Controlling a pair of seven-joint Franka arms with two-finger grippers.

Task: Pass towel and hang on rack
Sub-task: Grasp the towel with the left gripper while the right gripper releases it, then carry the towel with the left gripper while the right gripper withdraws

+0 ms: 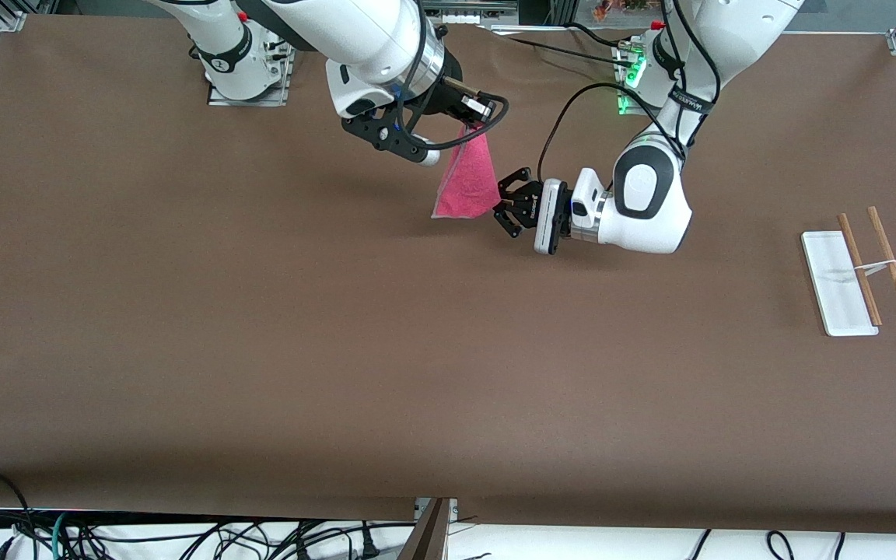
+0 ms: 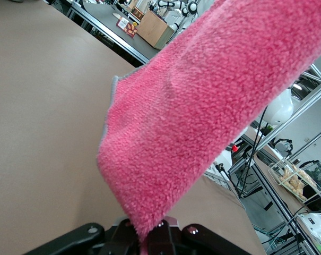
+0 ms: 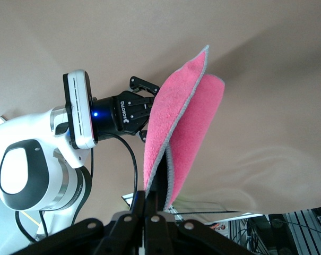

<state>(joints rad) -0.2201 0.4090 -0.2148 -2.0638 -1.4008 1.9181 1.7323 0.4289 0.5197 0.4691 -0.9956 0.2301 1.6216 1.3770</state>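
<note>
The pink-red towel (image 1: pixel 466 180) hangs folded in the air over the table's middle, near the robots' bases. My right gripper (image 1: pixel 473 124) is shut on its upper corner; the right wrist view shows the towel (image 3: pixel 181 122) rising from my closed fingers (image 3: pixel 152 204). My left gripper (image 1: pixel 499 207) lies level at the towel's lower corner. In the left wrist view the towel's (image 2: pixel 202 101) tip sits pinched between my left fingers (image 2: pixel 147 236). The rack (image 1: pixel 838 281), a white base with two brown rods (image 1: pixel 860 268), stands toward the left arm's end of the table.
The brown table (image 1: pixel 339 350) is bare apart from the rack. Cables (image 1: pixel 183 537) lie below its edge nearest the front camera. The left arm's black cable (image 1: pixel 553 132) loops above its wrist.
</note>
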